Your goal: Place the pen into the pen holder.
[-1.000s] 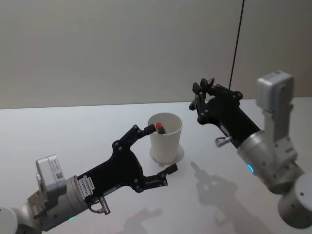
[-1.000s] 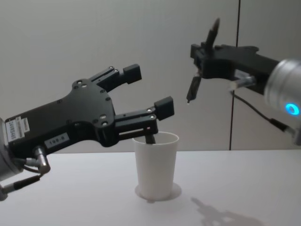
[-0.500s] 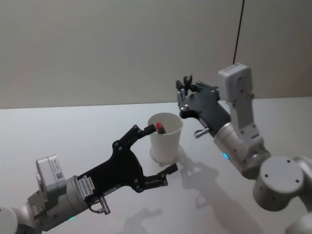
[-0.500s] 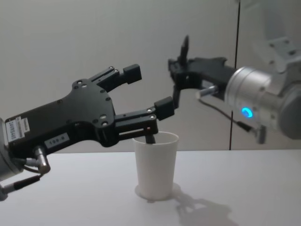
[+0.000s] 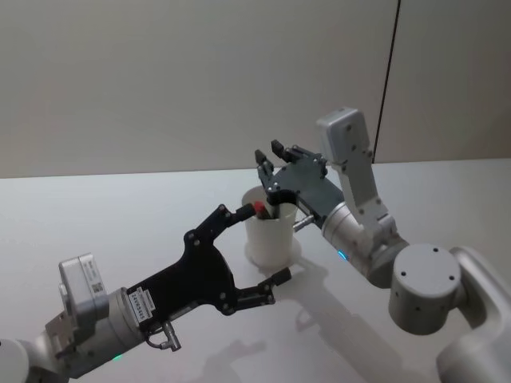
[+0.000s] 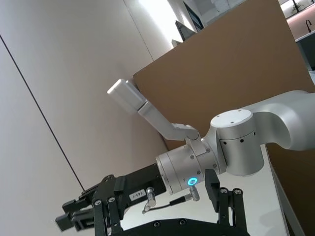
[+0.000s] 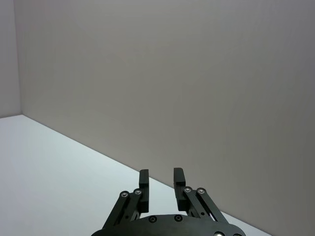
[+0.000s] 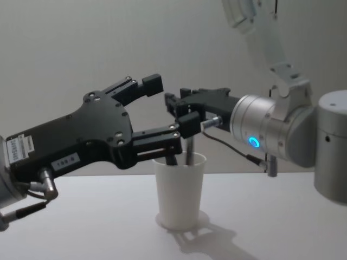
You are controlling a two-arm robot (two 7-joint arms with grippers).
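The pen holder [image 5: 271, 233] is a white paper cup standing upright on the table, also in the chest view [image 8: 179, 192]. A grey pen [image 8: 190, 150] stands in it, just below my right gripper [image 8: 174, 97]. Beside it in the cup leans a dark pen with a red tip [image 5: 260, 208]. My right gripper [image 5: 269, 152] hovers over the cup's far rim, pointing level, open with nothing between its fingers [image 7: 178, 177]. My left gripper [image 5: 261, 244] is wide open, both fingers in front of the cup, not touching it.
The white table [image 5: 120, 207] runs back to a plain grey wall with a dark vertical seam [image 5: 389, 80]. My right arm's large joint [image 5: 427, 291] hangs over the table to the right of the cup. A brown board [image 6: 236, 73] shows behind that arm.
My right gripper swung left and down from the right side to just above the cup. The pen it held upright now stands in the cup. The left arm has not moved.
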